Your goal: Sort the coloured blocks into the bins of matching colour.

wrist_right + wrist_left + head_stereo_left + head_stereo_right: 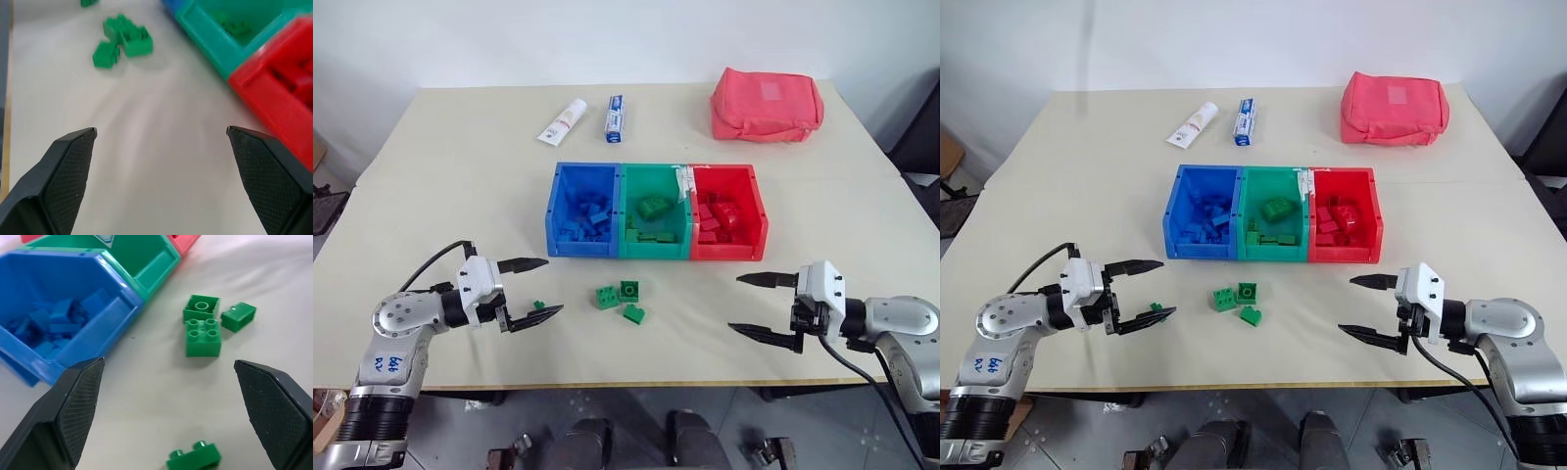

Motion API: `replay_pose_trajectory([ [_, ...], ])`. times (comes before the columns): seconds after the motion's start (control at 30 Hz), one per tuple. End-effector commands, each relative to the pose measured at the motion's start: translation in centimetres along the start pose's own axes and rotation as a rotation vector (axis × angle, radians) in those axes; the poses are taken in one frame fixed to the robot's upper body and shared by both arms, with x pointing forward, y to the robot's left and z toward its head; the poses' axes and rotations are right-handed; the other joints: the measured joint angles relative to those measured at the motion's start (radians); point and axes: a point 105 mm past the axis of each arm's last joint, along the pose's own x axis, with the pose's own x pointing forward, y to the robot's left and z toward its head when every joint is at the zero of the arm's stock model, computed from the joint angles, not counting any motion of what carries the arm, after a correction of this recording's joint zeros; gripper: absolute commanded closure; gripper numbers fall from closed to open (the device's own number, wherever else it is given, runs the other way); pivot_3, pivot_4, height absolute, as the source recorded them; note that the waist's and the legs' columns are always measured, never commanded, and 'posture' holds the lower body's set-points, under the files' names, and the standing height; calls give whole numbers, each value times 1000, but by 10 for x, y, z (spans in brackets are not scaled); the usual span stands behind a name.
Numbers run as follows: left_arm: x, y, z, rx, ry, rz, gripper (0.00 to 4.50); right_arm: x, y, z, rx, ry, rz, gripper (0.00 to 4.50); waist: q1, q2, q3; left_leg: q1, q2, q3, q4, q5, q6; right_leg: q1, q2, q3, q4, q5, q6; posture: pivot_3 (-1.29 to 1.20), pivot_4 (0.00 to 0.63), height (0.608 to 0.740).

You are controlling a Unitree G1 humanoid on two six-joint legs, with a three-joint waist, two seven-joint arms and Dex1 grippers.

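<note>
Looks like a lab test setup: plain beige table [431, 196] against bare white wall [509, 39], staged props only — sorting bins [656, 211], toothpaste tubes [563, 121], red pouch [767, 105].

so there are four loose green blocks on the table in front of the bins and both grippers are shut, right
Not quite. The four small green studded plastic blocks do lie on the beige table in front of the joined blue, green and red plastic bins, but the left gripper and right gripper are both open and empty, fingers wide apart, as the left eye view shows.
</note>
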Motion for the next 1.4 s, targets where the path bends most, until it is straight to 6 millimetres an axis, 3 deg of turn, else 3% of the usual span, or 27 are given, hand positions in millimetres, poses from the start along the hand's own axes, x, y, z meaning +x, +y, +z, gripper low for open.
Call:
replay_pose_trajectory([
  [0.03,0,-1,7,31,-3,-22,0,28,17,19,44,7,102,47,-3,0,0,0,0,0,0,0,0,0,0,0,0,0,0,0,150,740],
  [0.1,2,-5,10,30,-12,-38,0,46,26,14,88,97,133,47,-4,0,0,0,0,0,0,0,0,-1,0,0,0,0,0,0,150,740],
  [0.33,4,-20,9,11,-8,-81,0,100,34,1,99,139,137,47,-1,0,0,-1,-1,-1,0,0,0,-1,-1,-1,-1,0,0,0,150,740],
  [0.6,1,-24,16,12,-8,-76,0,144,36,-5,86,169,118,47,-8,0,0,-1,0,-1,0,0,0,-1,0,0,0,0,0,0,150,740],
  [0.63,1,-25,18,12,-9,-77,0,146,36,-6,96,168,115,413,-9,0,0,0,0,-1,0,0,0,-1,0,0,1,0,0,0,150,740],
  [0.67,1,-26,20,13,-12,-80,0,148,37,-6,98,166,123,575,-8,0,0,0,0,-1,0,0,0,-1,1,0,1,0,-1,0,150,740],
  [0.97,4,-28,25,5,-32,-61,0,135,38,0,70,138,184,3518,-3,-1,0,0,0,-1,0,0,0,-1,1,0,1,0,-1,0,150,740],
  [1.07,4,-26,26,-4,-44,-35,0,126,32,15,59,81,203,3600,-2,-1,0,0,0,-1,0,0,0,-1,1,0,1,0,-1,0,150,740],
  [1.27,-2,-16,26,-32,-79,93,0,104,-4,65,101,-116,119,3600,-4,0,0,0,0,0,0,0,0,-1,1,0,0,0,-1,0,150,740],
  [1.4,-14,-8,19,-24,-42,166,0,108,-59,85,149,-191,-129,3600,-5,0,0,0,1,0,-1,0,-1,-1,1,0,1,0,-1,0,150,740],
])
